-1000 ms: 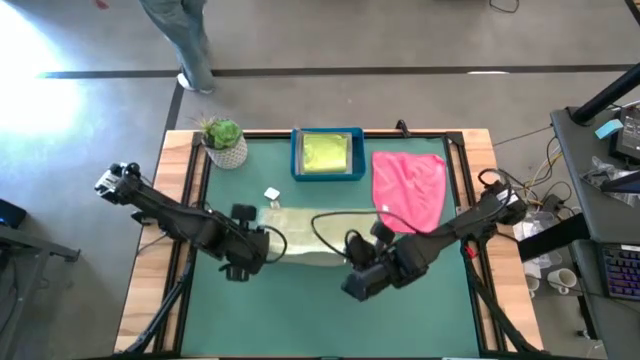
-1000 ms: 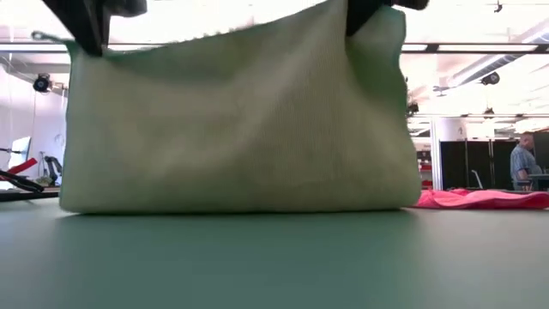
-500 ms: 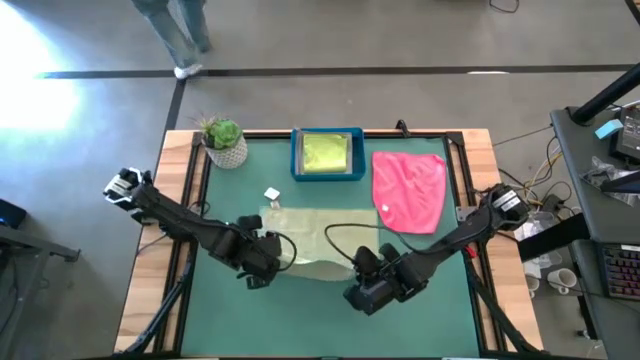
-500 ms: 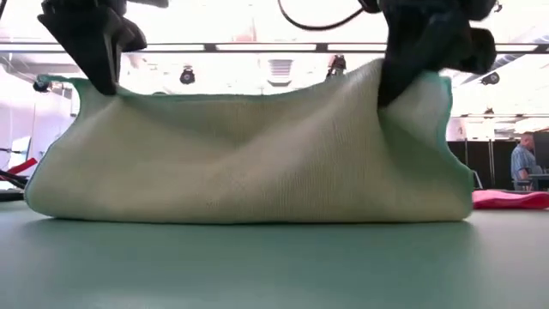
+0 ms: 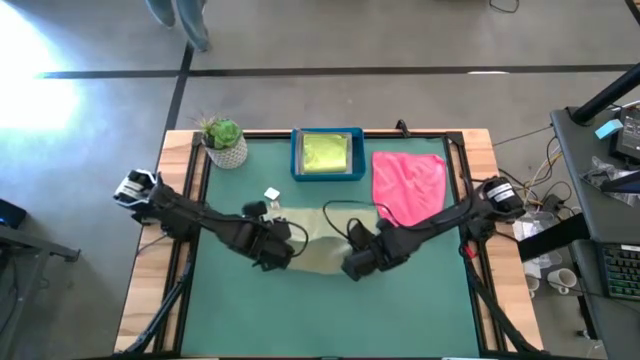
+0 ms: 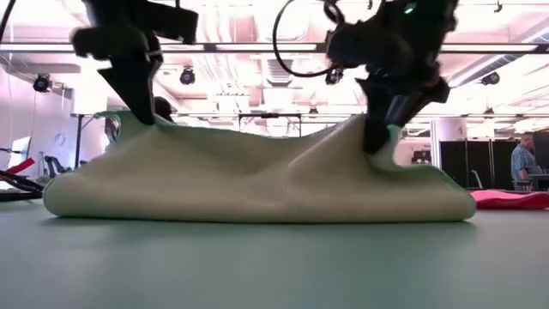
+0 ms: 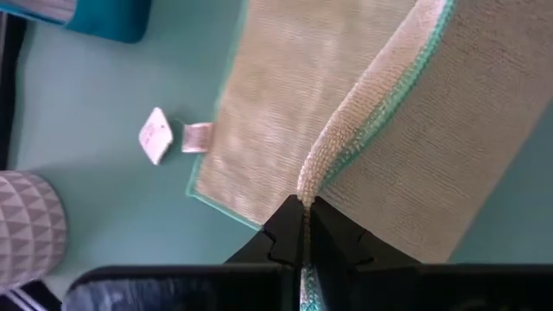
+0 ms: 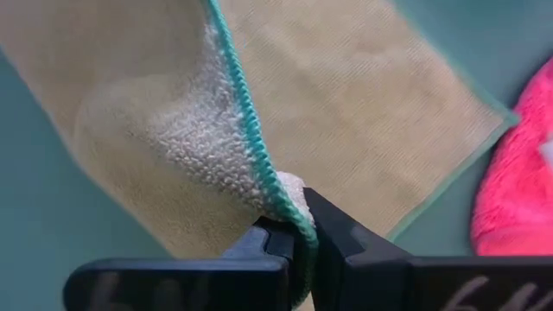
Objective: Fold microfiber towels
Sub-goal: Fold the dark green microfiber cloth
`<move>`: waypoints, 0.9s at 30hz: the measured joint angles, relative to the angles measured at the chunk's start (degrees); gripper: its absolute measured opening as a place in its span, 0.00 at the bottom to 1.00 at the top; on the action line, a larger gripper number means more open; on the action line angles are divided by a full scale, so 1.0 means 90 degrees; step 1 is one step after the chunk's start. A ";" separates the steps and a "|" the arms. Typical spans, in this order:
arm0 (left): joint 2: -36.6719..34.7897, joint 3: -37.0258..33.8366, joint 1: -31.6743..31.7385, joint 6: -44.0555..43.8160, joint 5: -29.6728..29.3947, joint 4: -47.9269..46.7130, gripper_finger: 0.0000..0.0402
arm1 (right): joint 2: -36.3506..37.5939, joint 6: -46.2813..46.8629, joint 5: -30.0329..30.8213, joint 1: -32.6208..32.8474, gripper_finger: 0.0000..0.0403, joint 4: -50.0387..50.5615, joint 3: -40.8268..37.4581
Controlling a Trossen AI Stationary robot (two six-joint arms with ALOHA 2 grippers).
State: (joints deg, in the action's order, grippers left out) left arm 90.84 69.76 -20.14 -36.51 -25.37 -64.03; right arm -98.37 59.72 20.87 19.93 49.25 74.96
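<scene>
1. Green table point(image 5: 330, 310) first, biggest thing there: took up most of the high view, with both arms reaching in toward the middle.
2. Pale sage towel point(image 5: 318, 250) next: lay mid-table, near edge pinched up at two corners, the rest sagging on the surface. Looked like a fold in half, so it made sense to keep both corners lifted and level while carrying the edge across.
3. Pink towel point(image 5: 410, 187) sat flat toward the far right, right beside the fold, probably just waiting its turn.
4. Blue tray point(image 5: 327, 133) at the far edge, with a lime green towel point(image 5: 326, 154) folded inside; seemingly the drop-off spot for finished ones.
5. Small potted plant point(image 5: 223, 140) parked in the far left corner, out of the way.
6. Left gripper point(image 7: 302, 226): clamped tight on the sage towel's teal-trimmed hem, only a sliver of cloth between the jaws.
7. Right gripper point(image 8: 298, 233): same deal, pinched shut on the other corner of that hem.
8. Little white tag point(image 7: 155, 135) lay on the table just beside the towel's far corner.
9. Versus a second earlier: hung tall like a curtain then, raised edge way up in the low view; now slumped much lower. Grippers had also moved closer together and farther from the near edge. Fold partway done, probably.
</scene>
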 joint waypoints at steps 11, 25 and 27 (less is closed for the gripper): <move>0.0106 -0.0399 0.1058 0.0784 -0.0076 0.0021 0.00 | 0.0007 -0.0861 -0.0370 -0.1082 0.02 0.0343 0.0022; 0.0103 -0.0387 0.1576 0.1272 -0.0004 0.0261 0.00 | 0.0010 -0.1564 -0.0933 -0.1687 0.02 0.0317 -0.0026; 0.0103 -0.0387 0.1576 0.1273 0.0027 0.0274 0.00 | 0.0010 -0.1661 -0.1056 -0.1732 0.02 0.0319 -0.0026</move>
State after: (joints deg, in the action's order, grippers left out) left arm 91.77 66.28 -5.96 -25.06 -25.13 -61.56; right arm -98.28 44.78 11.36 4.35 52.12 74.72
